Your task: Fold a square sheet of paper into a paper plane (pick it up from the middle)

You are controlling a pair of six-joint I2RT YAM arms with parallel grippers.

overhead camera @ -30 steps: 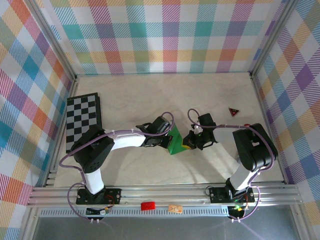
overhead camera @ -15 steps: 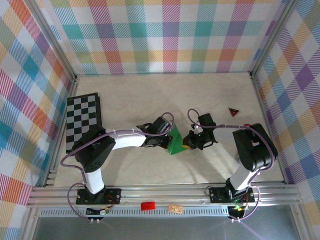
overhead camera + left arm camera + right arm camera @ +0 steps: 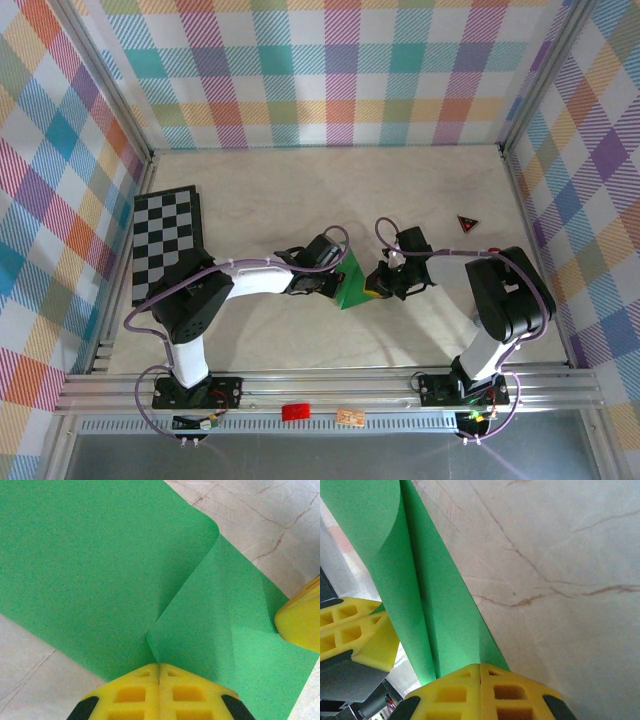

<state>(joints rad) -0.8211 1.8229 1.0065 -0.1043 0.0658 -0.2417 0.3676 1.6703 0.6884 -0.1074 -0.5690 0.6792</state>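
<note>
- Nearest to us, a small red piece (image 3: 295,411) lies on the metal front rail (image 3: 330,385), between the two arm bases.
- Past the rail, the green paper sheet (image 3: 350,283) sits at mid tabletop (image 3: 300,190), caught between the two tools and partly lifted into a fold.
- The left tool (image 3: 330,285) has its yellow pads pressed flat together, pinching the sheet's left side. In the left wrist view the paper (image 3: 100,555) fans out from that tool's (image 3: 159,667) seam, with a crease running away from it.
- The right tool (image 3: 378,283) is likewise clamped narrow on the sheet's right edge. In the right wrist view the paper (image 3: 420,590) rises from its pads (image 3: 480,667) as a tall, narrow folded strip.
- Each tool sees a yellow finger of the other just beside the paper, so the two grips are close together.
- A small red-and-black triangle (image 3: 467,223) lies farther right, well apart from the sheet.
- The chessboard (image 3: 167,240) lies against the left wall, its near end partly under the left arm.
- Beyond the tools, bare tabletop runs open to the plaid back wall (image 3: 330,80).
</note>
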